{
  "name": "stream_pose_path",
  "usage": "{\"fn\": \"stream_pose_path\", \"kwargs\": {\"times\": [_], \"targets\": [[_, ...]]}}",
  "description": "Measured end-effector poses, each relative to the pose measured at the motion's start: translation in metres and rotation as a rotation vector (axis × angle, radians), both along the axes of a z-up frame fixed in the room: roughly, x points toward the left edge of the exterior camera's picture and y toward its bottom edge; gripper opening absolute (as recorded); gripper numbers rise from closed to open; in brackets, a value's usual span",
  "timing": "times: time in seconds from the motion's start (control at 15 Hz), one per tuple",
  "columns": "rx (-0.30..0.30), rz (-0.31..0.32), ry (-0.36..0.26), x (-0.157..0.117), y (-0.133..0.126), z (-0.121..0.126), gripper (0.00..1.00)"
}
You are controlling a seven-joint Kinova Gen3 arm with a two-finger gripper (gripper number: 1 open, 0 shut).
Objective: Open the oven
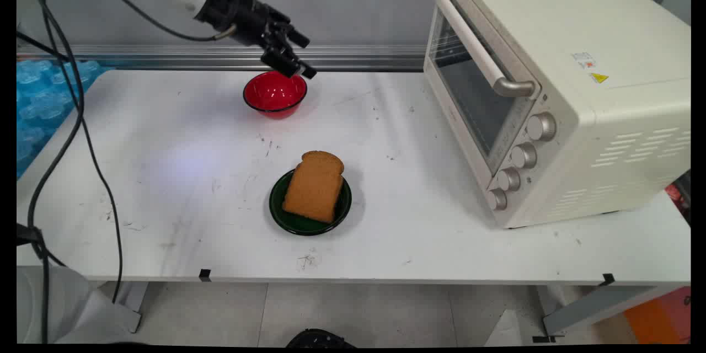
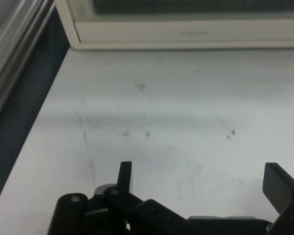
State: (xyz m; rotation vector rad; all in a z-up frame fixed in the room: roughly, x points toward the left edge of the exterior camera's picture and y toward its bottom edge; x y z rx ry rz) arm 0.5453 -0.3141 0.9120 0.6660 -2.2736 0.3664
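Up near the table's far edge, the black two-finger gripper (image 1: 300,55) hangs in the air on the end of the white arm, tilted downward and toward the picture's right, with black cables trailing from it. Its two fingers stand wide apart and hold nothing; in the hand view the left finger (image 2: 124,175) and the right finger (image 2: 279,186) rise from the bottom edge with only bare, scuffed tabletop between them. Nothing touches the fingers. Closest to the gripper is a glossy red round bowl (image 1: 275,93), which sits on the white table (image 1: 165,176) just below and slightly left of the fingertips in the main view; the gripper is above it and apart from it, and the bowl does not show in the hand view. Nearer the front of the table, well apart from the gripper, a brown slice of bread (image 1: 315,185) lies on a small dark green round plate (image 1: 292,219), its domed top overhanging the plate's far rim. On the right side of the table stands a cream-coloured toaster oven (image 1: 557,94) with a long bar handle across its closed glass door and four metal knobs down its front; its lower front edge (image 2: 186,34) fills the top of the hand view.
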Motion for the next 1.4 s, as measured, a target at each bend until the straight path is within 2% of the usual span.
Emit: {"fn": "stream_pose_path", "kwargs": {"times": [0.67, 0.73, 1.4], "targets": [[-0.047, -0.007, 0.056, -0.036, -0.025, 0.035, 1.0], [-0.052, -0.008, 0.064, -0.04, -0.027, 0.037, 0.0], [-0.08, -0.006, 0.131, -0.076, -0.05, 0.05, 0.0]]}}
